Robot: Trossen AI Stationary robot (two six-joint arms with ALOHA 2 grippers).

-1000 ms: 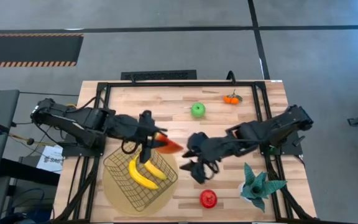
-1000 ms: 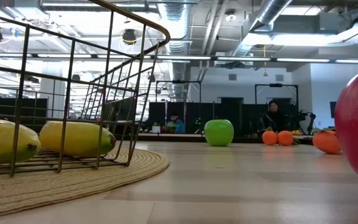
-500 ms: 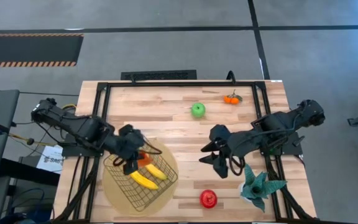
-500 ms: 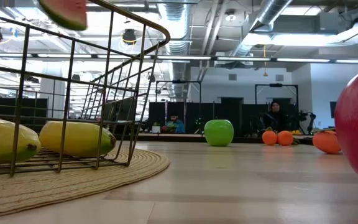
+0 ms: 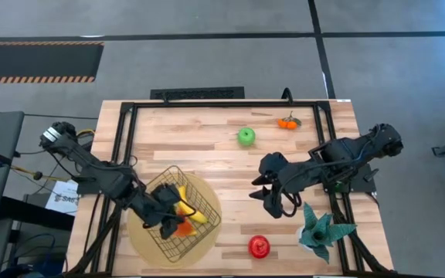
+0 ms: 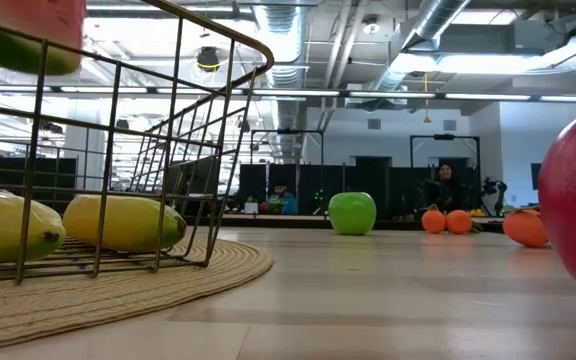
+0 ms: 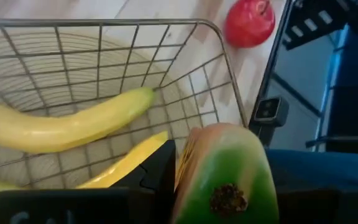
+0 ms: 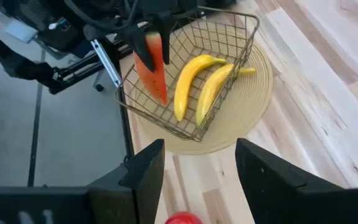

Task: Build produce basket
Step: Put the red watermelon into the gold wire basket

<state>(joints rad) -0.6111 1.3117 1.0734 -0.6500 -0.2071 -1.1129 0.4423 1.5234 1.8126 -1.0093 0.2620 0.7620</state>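
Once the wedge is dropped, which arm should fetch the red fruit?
Right. Its open end effector hangs empty near the red fruit; the left end effector holds the wedge slice over the basket.

left arm [image 5: 91, 166]: black, jointed links, pale round cap at its upper-left end | right arm [image 5: 338, 158]: black, chunky segments, looped cable near wrist | fingers [image 8: 145, 171]: dark, flat, matte

Wooden table [image 5: 207, 158], round mat [image 5: 207, 232], apple [image 5: 246, 137]
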